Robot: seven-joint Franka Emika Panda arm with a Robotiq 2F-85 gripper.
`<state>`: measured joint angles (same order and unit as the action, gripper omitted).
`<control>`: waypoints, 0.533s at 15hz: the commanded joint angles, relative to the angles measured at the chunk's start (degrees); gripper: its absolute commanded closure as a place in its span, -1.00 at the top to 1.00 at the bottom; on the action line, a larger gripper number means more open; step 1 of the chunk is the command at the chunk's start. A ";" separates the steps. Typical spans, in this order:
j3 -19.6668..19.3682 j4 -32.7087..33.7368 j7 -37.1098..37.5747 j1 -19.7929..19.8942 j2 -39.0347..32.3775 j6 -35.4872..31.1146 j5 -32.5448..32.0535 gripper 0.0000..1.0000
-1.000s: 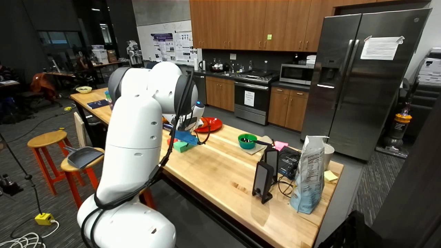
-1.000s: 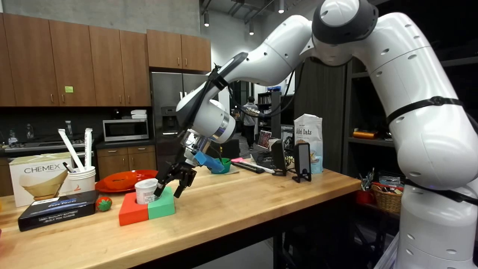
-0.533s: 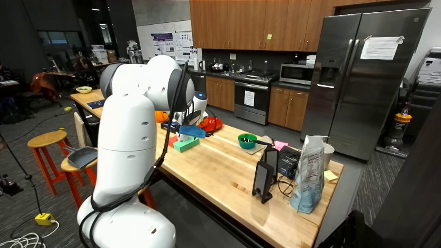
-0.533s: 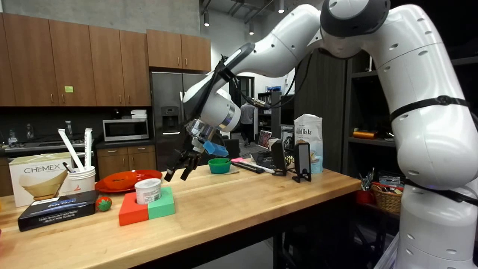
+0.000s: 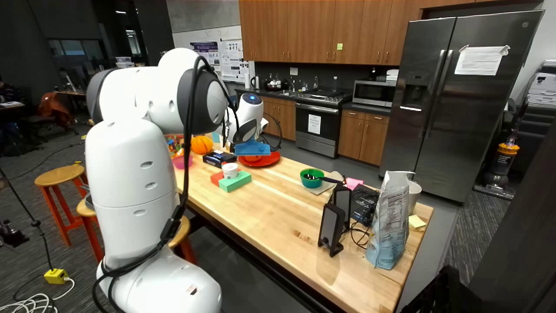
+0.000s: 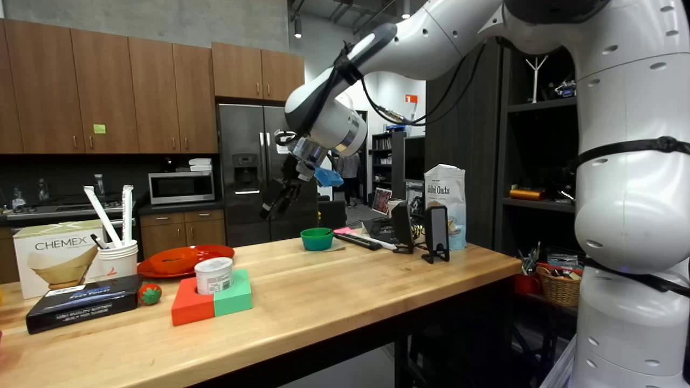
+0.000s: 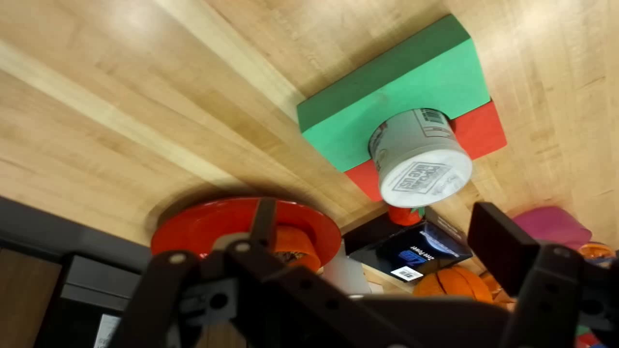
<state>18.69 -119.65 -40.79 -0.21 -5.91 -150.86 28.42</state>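
My gripper [image 6: 274,209] is raised above the table and tilted. Its jaws stand wide apart with nothing between them in the wrist view [image 7: 377,221]. A white lidded tub [image 6: 214,275] stands upright in the round opening between a red block [image 6: 191,303] and a green block [image 6: 234,293] on the table. The tub [image 7: 425,178] also shows beyond the fingertips in the wrist view, apart from them. A toy strawberry [image 6: 150,294] and a black box [image 6: 86,303] lie beside the blocks. In an exterior view, the arm hides the fingers, and the tub [image 5: 230,171] shows plainly.
A red plate [image 5: 271,161] with an orange bowl [image 6: 171,261] lies behind the blocks. A green bowl [image 6: 316,239], black speakers [image 5: 331,228] and an oats bag [image 5: 388,221] stand along the table. A Chemex box [image 6: 54,258] and a white cup [image 6: 119,261] stand at the far end.
My gripper has risen from beside the white tub and moved up and away from it. The tub has stayed between the red and green blocks. The arm has drawn back.
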 commanded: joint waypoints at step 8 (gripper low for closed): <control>-13.45 -10.29 1.69 -1.55 19.25 6.32 -19.01 1.00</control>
<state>8.59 -126.54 -40.79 -0.95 7.05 -148.76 14.48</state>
